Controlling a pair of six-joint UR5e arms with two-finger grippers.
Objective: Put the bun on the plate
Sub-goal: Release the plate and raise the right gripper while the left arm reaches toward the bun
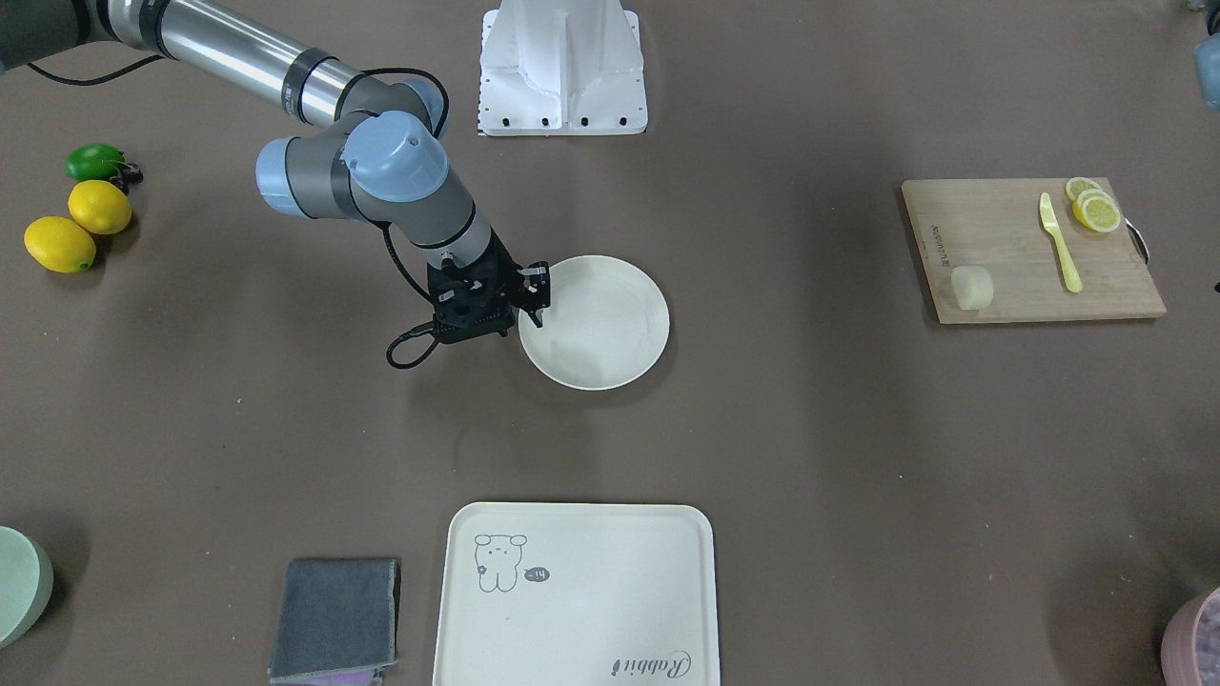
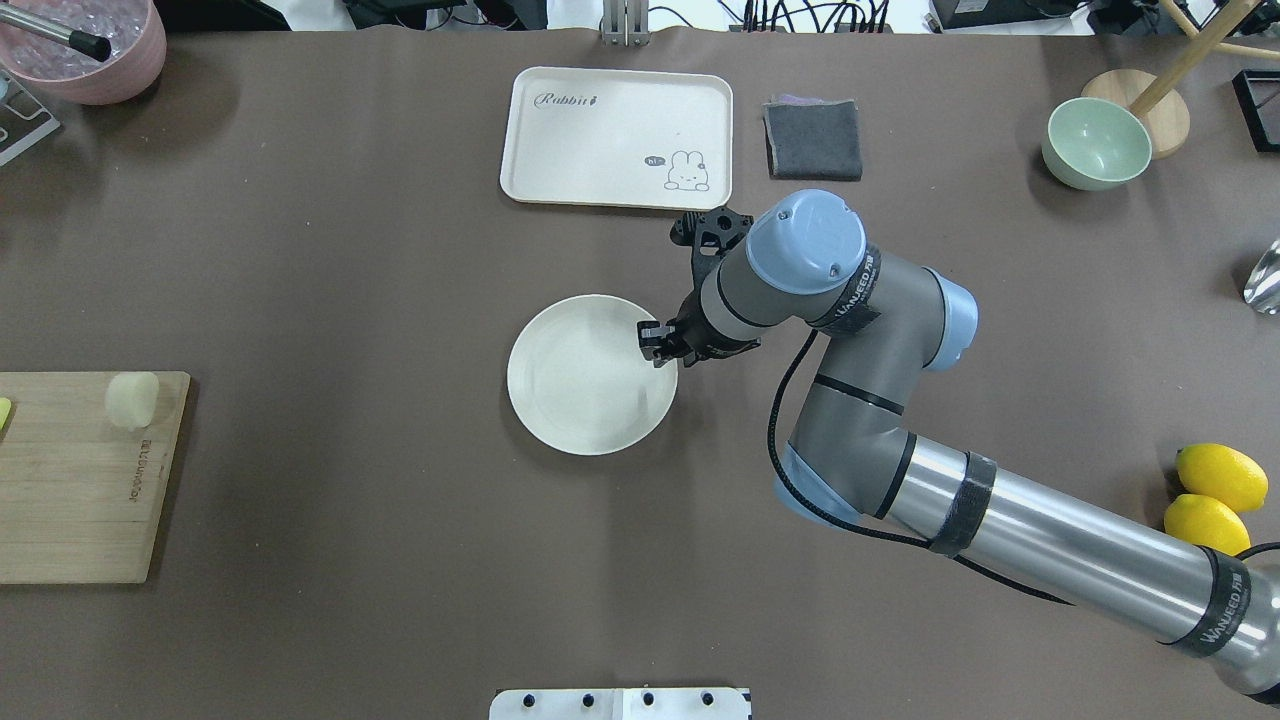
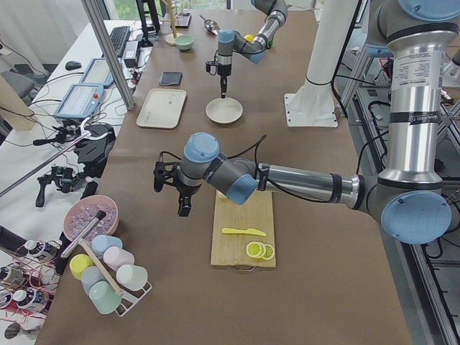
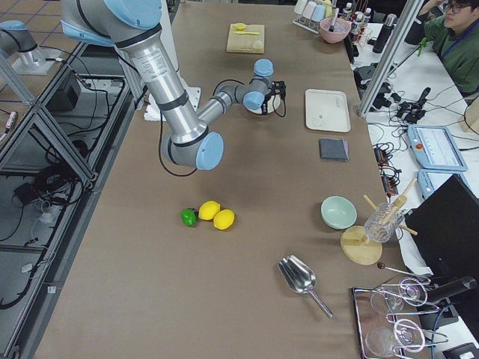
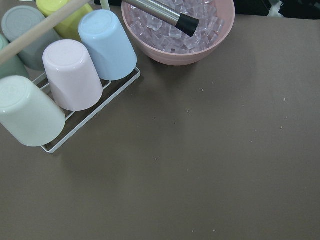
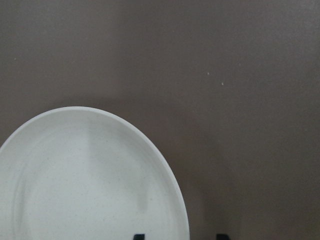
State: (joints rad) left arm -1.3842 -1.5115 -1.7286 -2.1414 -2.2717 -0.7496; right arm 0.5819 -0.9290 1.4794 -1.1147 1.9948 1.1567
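The right arm (image 2: 1050, 545) has silver tube links and grey joints capped pale blue; black bands (image 2: 958, 505) lettered white; a black cable (image 2: 790, 400) beside it; the right gripper (image 2: 655, 343) is black.

Opposed high views, both framing plate (image 1: 610, 333)

One plate (image 1: 600, 329); one bun (image 1: 972, 287), one yellow knife (image 1: 1060, 243), at least two overlapping lemon slices (image 1: 1096, 211) on one cutting board (image 1: 1006, 229). Off board: two whole lemons (image 1: 99, 207), one lime (image 1: 94, 162), one tray (image 1: 591, 600), one grey cloth (image 1: 335, 615), six cups (image 5: 72, 75), one pink bowl (image 5: 165, 56), one green bowl (image 2: 1095, 145), one metal scoop (image 4: 298, 277)
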